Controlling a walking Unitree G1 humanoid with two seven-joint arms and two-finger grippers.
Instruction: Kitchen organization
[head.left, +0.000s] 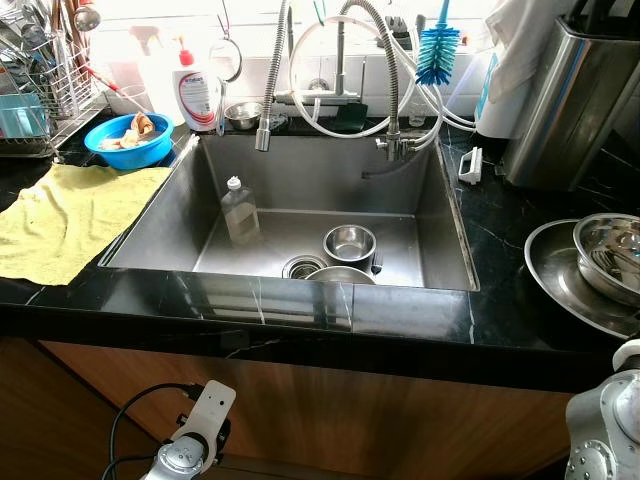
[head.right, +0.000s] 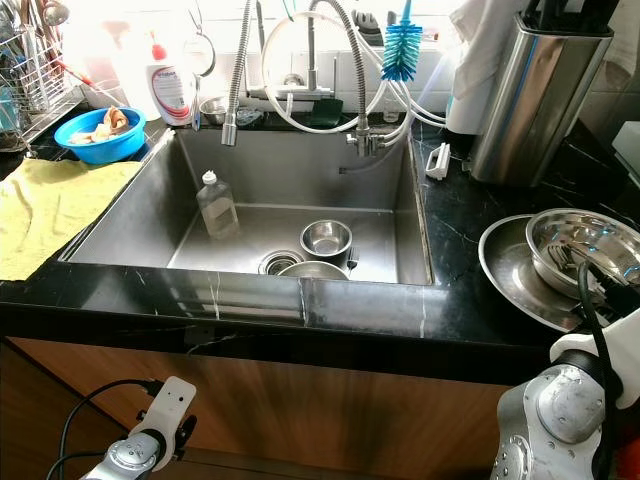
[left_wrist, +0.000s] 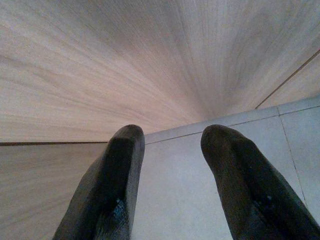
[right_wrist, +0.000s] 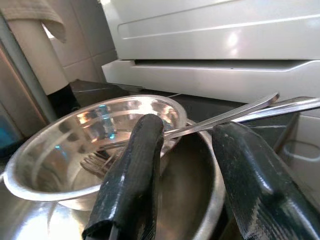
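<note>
A steel bowl holding forks and long cutlery handles rests on a wide steel plate on the black counter, right of the sink. My right gripper is open just in front of that bowl's rim, with the handles running crosswise beyond both fingertips, not gripped. Inside the sink stand a clear plastic bottle and a small steel bowl, with another bowl at the near wall. My left gripper hangs open, low before the wooden cabinet and pointing at the tiled floor.
A yellow cloth lies left of the sink, with a blue bowl of scraps and a dish rack behind it. A soap bottle, hoses and a blue brush crowd the tap. A tall steel holder stands at the back right.
</note>
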